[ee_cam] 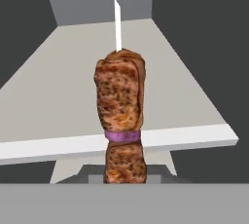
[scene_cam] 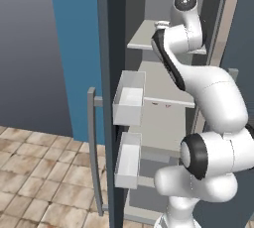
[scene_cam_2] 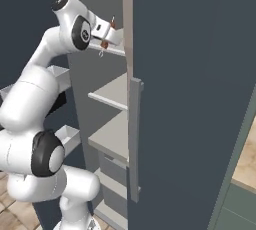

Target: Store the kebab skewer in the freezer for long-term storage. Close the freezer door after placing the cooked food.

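The kebab skewer [ee_cam: 120, 102] stands upright in the middle of the hand view: brown meat chunks, a purple ring and a white stick tip on top. My gripper [scene_cam_2: 107, 36] is shut on its middle, up at the freezer's [scene_cam: 163, 88] top shelf [ee_cam: 53, 77]. The skewer hangs just above that shelf's front edge, its reddish bits [scene_cam_2: 113, 22] showing beside the hand. The freezer door [scene_cam: 111, 123] stands wide open on the left, with whitish inner bins [scene_cam: 129, 99] and a bar handle [scene_cam: 92, 142].
Lower light grey shelves [scene_cam_2: 111, 93] lie beneath the hand. The neighbouring dark grey door [scene_cam_2: 195, 99] with its vertical handle [scene_cam_2: 134, 139] stands shut on the right. My arm's elbow [scene_cam: 218, 98] covers part of the freezer opening. Tan floor tiles [scene_cam: 39, 172] spread at lower left.
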Available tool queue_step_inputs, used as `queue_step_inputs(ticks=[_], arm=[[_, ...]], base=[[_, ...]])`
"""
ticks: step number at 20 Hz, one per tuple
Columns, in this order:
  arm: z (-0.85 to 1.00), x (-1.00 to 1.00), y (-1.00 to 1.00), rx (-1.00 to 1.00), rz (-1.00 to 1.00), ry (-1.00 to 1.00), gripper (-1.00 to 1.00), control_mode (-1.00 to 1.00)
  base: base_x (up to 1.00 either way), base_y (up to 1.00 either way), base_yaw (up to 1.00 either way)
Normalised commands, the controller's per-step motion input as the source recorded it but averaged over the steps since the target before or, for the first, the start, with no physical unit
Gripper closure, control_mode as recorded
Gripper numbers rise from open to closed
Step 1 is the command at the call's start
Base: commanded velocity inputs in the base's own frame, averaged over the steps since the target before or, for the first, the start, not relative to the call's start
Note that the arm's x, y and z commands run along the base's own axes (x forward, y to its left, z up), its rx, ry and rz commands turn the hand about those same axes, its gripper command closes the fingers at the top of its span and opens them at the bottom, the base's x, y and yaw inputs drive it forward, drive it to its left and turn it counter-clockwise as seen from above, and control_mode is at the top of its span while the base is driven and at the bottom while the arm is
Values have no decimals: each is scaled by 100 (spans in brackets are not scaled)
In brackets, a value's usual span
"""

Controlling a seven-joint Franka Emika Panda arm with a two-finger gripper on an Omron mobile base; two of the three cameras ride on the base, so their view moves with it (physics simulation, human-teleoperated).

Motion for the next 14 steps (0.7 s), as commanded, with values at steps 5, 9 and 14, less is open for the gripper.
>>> queue_step_inputs(ticks=[5, 9, 14], arm=[[0, 58, -6, 0, 1, 1, 100, -100], [0, 51, -7, 0, 2, 0, 100, -100], [-10, 45, -17, 0, 3, 2, 100, -100]], base=[[0, 0, 0], [0, 0, 0], [0, 0, 0]])
